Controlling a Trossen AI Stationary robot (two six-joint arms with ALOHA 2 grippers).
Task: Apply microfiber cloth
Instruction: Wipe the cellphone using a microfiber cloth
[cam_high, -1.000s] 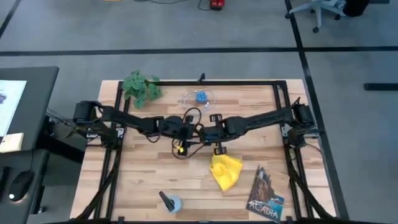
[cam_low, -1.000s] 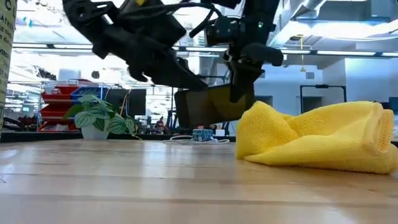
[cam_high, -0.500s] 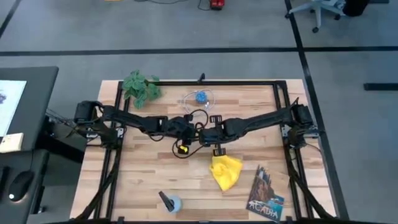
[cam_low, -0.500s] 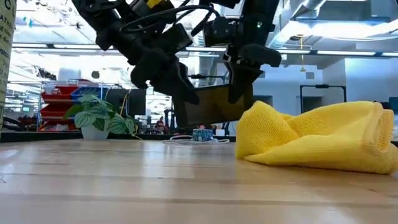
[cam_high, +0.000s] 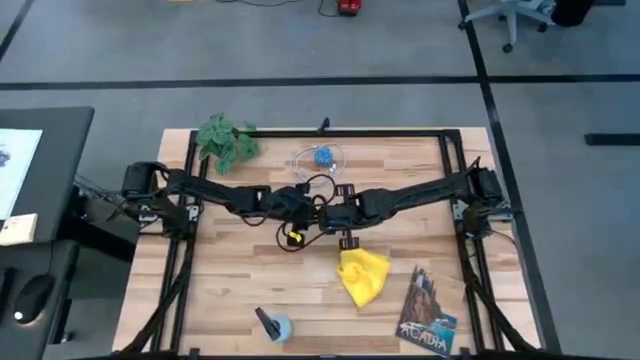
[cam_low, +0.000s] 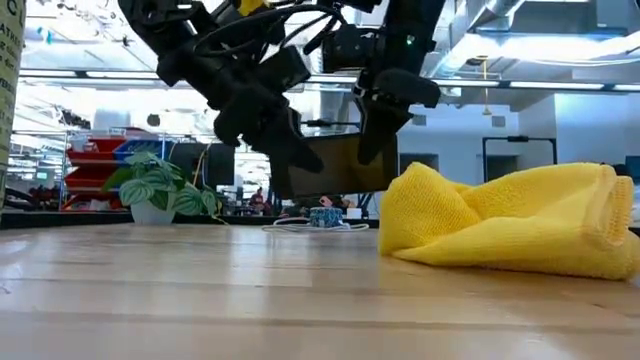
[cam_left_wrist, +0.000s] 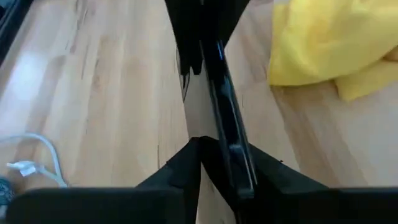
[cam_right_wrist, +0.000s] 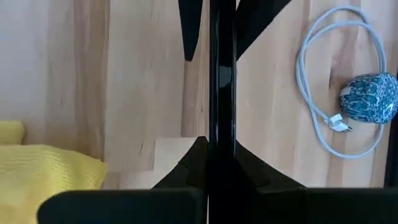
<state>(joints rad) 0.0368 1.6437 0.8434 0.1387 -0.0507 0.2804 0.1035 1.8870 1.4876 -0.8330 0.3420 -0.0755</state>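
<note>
A black smartphone (cam_low: 335, 165) hangs on edge above the table's middle, held by my right gripper. My left gripper (cam_left_wrist: 221, 149) is slightly open around its left end and my right gripper (cam_right_wrist: 221, 142) is shut on its right end. In the high view they meet at the centre (cam_high: 322, 212). The yellow microfiber cloth (cam_high: 362, 275) lies rumpled on the table, nearer the front edge and slightly right of the grippers, touched by neither. It also shows in the low view (cam_low: 510, 230) and the left wrist view (cam_left_wrist: 329, 43). My left gripper has the smartphone's left end (cam_left_wrist: 231, 155) loosely between its two fingers, slanting down from the table's left. The phone runs on from the fingers, on edge and clear of the table. My right gripper pinches the two flat faces at the right end (cam_right_wrist: 222, 134), slanting down from the table's right. The phone's thin edge (cam_right_wrist: 222, 74) runs straight on to the other gripper, clear of the wood.
A potted green plant (cam_high: 228, 140) stands at the far left. A blue patterned lump with a looped white cable (cam_high: 322, 156) lies at the far middle. A book (cam_high: 428, 312) lies at the near right and a small blue and black object (cam_high: 272, 325) near the front edge.
My left gripper has come down and tipped steeper at the phone's left end. The phone and my right gripper have shifted a little toward the table's left. The cloth has stayed where it was.
</note>
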